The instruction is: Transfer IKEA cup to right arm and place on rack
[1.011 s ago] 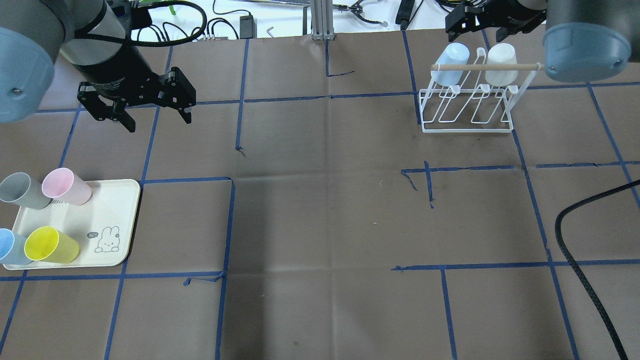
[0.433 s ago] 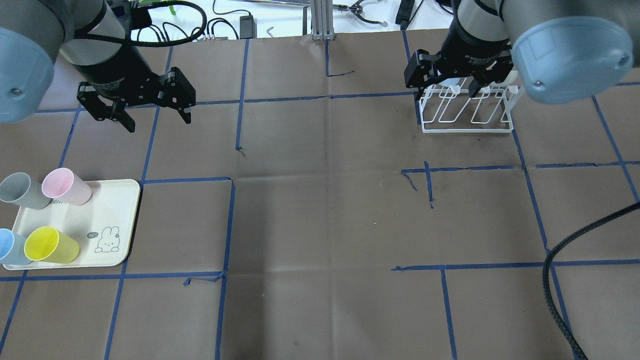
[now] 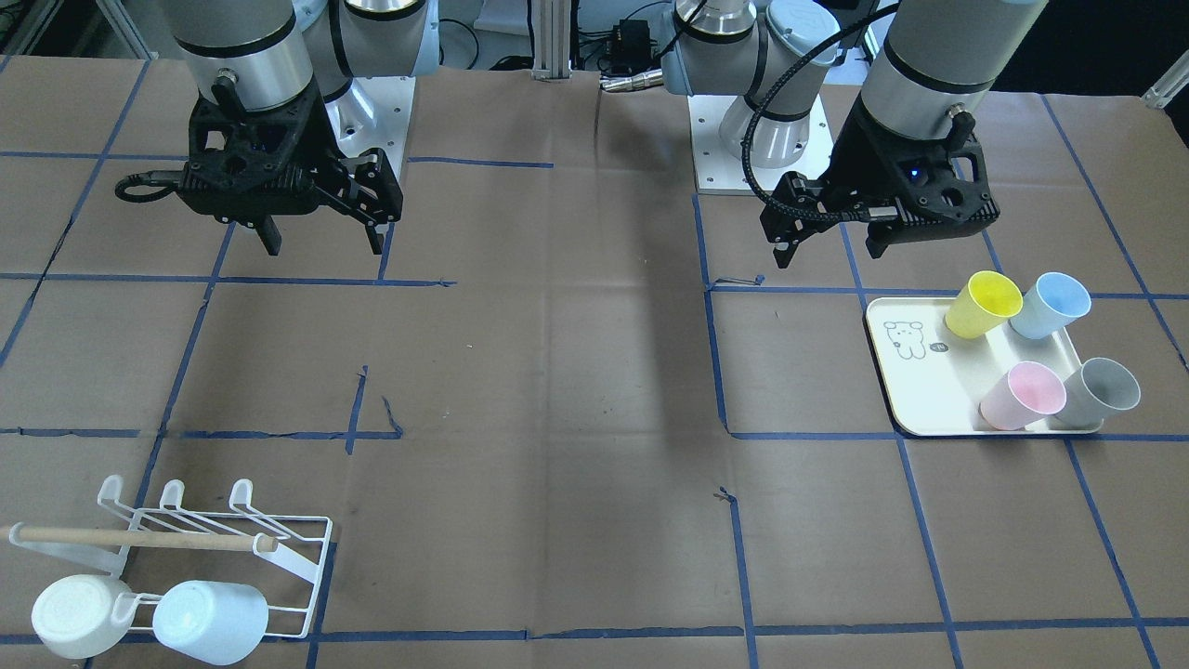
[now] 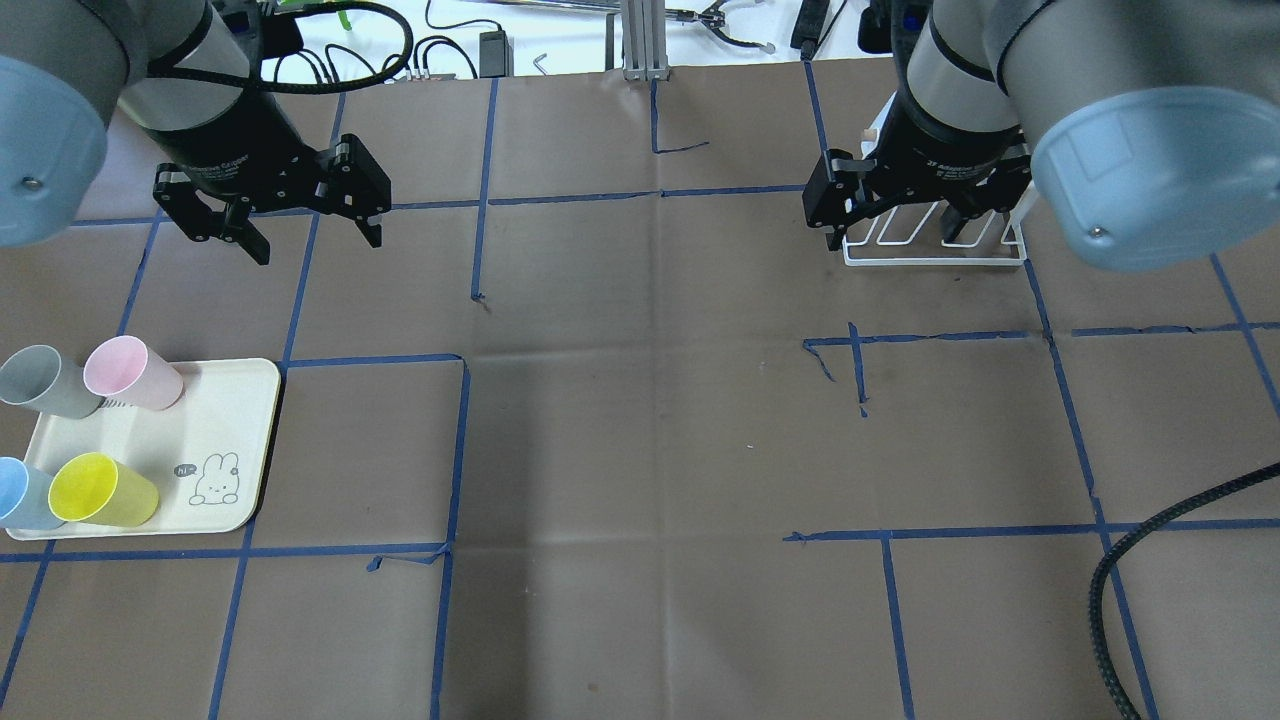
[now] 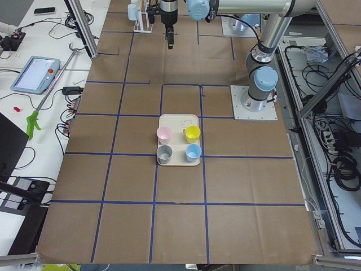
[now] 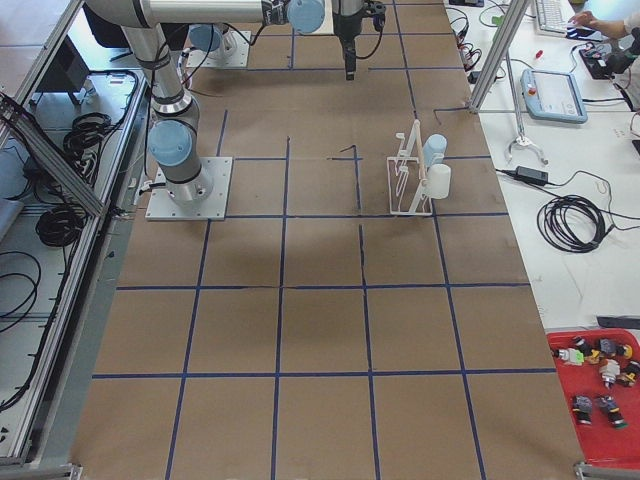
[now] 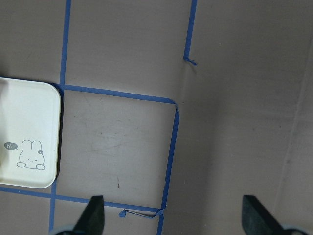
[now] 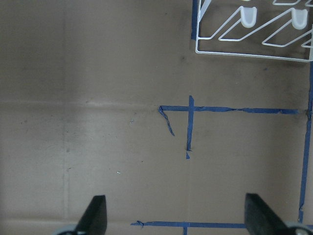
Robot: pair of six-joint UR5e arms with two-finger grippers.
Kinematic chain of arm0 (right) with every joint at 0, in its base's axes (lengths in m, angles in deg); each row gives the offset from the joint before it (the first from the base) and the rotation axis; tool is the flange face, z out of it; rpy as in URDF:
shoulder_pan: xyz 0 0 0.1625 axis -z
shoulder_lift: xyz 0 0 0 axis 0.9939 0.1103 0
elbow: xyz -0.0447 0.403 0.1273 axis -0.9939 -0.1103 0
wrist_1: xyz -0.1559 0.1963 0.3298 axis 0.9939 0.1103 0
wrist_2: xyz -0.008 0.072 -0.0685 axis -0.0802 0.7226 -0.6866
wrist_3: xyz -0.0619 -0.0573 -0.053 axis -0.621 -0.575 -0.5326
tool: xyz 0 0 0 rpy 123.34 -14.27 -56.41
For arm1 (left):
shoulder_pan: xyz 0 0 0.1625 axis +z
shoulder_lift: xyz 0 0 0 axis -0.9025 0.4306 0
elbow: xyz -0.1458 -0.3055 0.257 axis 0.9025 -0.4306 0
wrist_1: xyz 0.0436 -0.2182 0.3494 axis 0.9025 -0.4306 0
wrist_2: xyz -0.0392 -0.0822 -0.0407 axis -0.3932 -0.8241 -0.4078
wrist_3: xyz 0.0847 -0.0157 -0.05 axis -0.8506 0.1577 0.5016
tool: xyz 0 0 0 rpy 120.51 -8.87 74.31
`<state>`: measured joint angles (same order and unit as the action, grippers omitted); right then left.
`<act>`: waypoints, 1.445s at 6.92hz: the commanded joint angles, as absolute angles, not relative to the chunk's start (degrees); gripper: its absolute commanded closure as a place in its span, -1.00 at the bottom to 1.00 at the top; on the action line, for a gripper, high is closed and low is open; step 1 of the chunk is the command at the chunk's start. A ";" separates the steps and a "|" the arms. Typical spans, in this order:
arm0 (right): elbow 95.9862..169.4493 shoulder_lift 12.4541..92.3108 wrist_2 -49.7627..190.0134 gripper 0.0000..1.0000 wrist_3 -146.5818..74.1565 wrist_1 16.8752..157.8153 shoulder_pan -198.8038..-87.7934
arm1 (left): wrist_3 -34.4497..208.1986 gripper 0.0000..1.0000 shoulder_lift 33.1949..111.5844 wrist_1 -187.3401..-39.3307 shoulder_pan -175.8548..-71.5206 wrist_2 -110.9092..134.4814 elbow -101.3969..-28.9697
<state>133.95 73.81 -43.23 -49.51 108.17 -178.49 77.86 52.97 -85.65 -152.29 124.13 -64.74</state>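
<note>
Seen from overhead, with twelve o'clock pointing away from the robot, the table (image 4: 640, 430) is brown paper gridded with blue tape. The left arm (image 4: 190, 90) comes in at ten o'clock and the right arm (image 4: 960, 80) at one o'clock. The right arm hangs on the robot's side of the rack (image 3: 200, 544) at two o'clock and hides much of it in that view. The tray (image 3: 915, 390) sits at eight o'clock, on the left arm's side. That is likely why a cup must pass from arm to arm to reach the rack across the table.

The left gripper (image 4: 318, 245) hovers toward one o'clock of the tray, near it but not over it, jaws spread wide and empty. The right gripper (image 3: 323, 243) is likewise wide apart with nothing between. No hand-over has begun.

On the tray stand the yellow cup (image 3: 983, 305), blue cup (image 3: 1050, 305), pink cup (image 3: 1022, 395) and grey cup (image 3: 1102, 390). Which goes next cannot be told.

The rack's twelve o'clock row carries a white cup (image 3: 72, 615) and a pale blue cup (image 3: 212, 621). The six o'clock prongs are free. The wooden handle (image 3: 139, 537) runs above the prongs and will probably need steering around. A black hose (image 4: 1150, 560) curls in at four o'clock, well apart from the likely path.
</note>
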 commanded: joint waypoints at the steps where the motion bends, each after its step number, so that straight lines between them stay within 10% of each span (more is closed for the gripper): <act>1: 134.29 76.07 -42.81 -1.00 -49.81 104.49 -176.75 | 77.86 -0.99 52.97 -85.65 -152.29 124.20 -64.74; 10: 134.12 76.80 -42.81 -1.00 -55.17 103.32 -176.83 | 77.86 -1.00 52.80 -85.65 -152.29 124.11 -64.74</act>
